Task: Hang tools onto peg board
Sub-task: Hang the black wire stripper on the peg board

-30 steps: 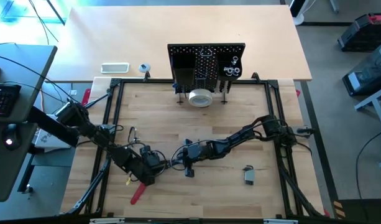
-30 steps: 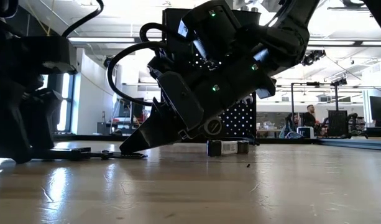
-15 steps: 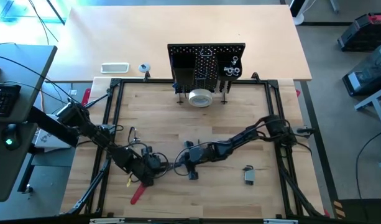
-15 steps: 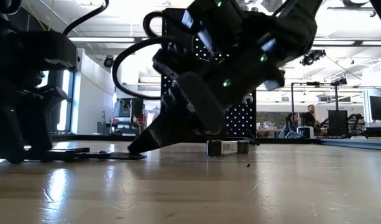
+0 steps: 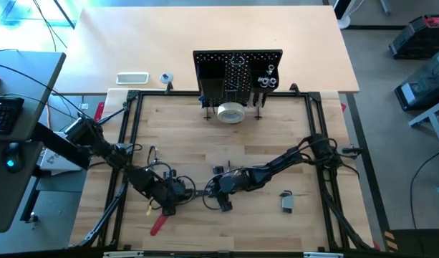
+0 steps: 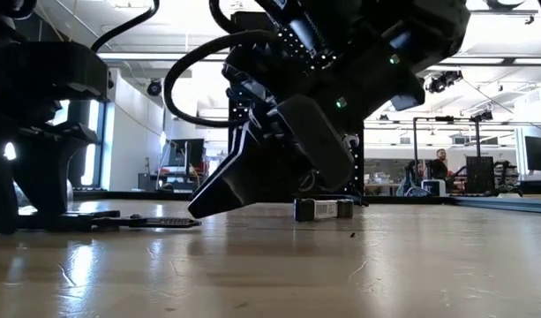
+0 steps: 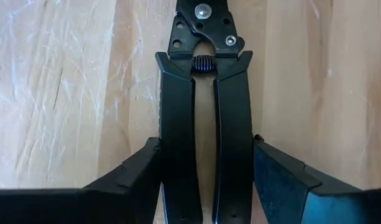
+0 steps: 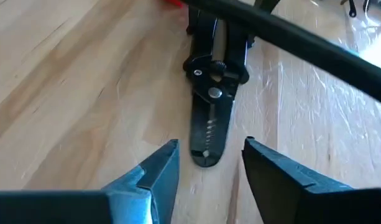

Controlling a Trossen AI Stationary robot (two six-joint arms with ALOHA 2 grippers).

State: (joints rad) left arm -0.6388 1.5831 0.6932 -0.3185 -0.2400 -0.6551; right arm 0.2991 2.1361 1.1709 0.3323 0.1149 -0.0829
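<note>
A pair of dark-handled pliers [image 5: 195, 192] [image 7: 206, 93] lies flat on the wooden table [image 5: 276, 143] between my two grippers. My left gripper [image 5: 177, 195] [image 7: 206, 144] is closed on its handles. My right gripper [image 5: 210, 195] [image 8: 209, 163] is open; its fingers stand on either side of the pliers' flat nose [image 8: 207, 146], a little above the table, touching nothing. The black peg board [image 5: 237, 72] stands upright at the table's far edge, with a white tape roll [image 5: 231, 112] at its foot. My left gripper pinches the pliers' two handles between its fingers, one finger on the outer side of each handle [image 7: 167, 163], well back from the spring. The fingers slant steeply down from the table's left. The pliers lie flat on the table [image 6: 155, 222].
A red-handled tool [image 5: 158, 226] lies near the front edge, by my left arm. A small tape measure [image 5: 286, 202] [image 6: 323, 209] lies on the near side of my right arm. A black frame [image 5: 316, 129] runs around the table top. Bare wood stretches between the grippers and the peg board.
My right gripper has risen a little off the table, shifted toward the near edge and rolled. The pliers have stayed flat on the table.
</note>
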